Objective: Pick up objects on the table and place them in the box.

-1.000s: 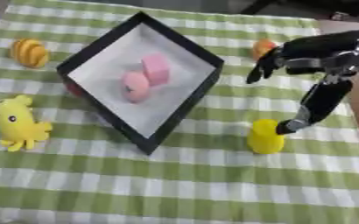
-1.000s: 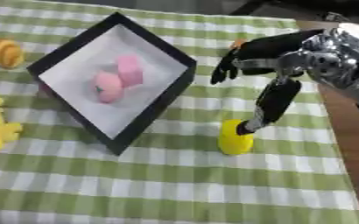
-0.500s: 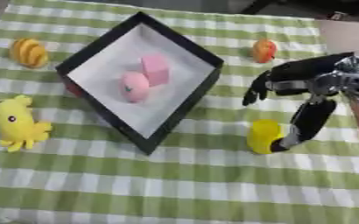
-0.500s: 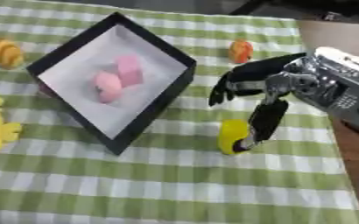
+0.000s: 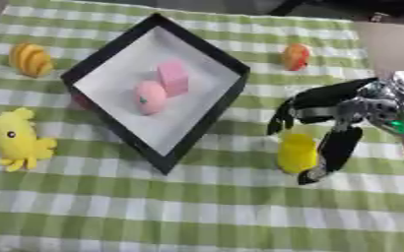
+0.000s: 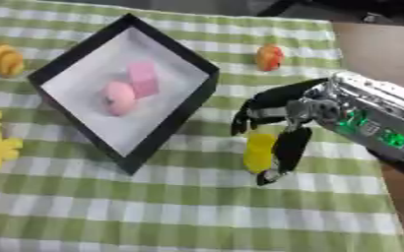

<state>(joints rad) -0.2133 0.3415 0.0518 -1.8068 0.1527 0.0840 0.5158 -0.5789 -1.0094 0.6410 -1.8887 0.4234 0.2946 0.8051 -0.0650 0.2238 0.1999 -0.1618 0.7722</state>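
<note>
- Left eye view is showing the right hand (image 5: 330,115) now lower and nearer than a second ago, having come down from beside the orange object (image 5: 297,56) to straddle the yellow cylinder (image 5: 297,153).
- Its fingers are spread wide: the thumb is hanging just right of the cylinder, the other fingers are curving over its far left side; contact cannot be confirmed, and nothing is being held yet.
- The cylinder is standing upright on the green checked cloth (image 5: 197,206), right of the black box (image 5: 205,118), unmoved over the last second.
- Judgement: the reach is ending and closure on the cylinder is the step in hand; lift and transfer are outstanding.
- The box is already holding a pink block (image 5: 173,77) and a pink round piece (image 5: 150,97).
- Still out on the cloth: a yellow plush toy (image 5: 14,139) at near left, an orange striped object (image 5: 30,59) at far left.
- Clearance: bare cloth is lying between cylinder and box; the box's raised right wall must be cleared on the way in. The cloth's right edge is lying close behind the wrist.
- Left hand is not appearing in either view.
</note>
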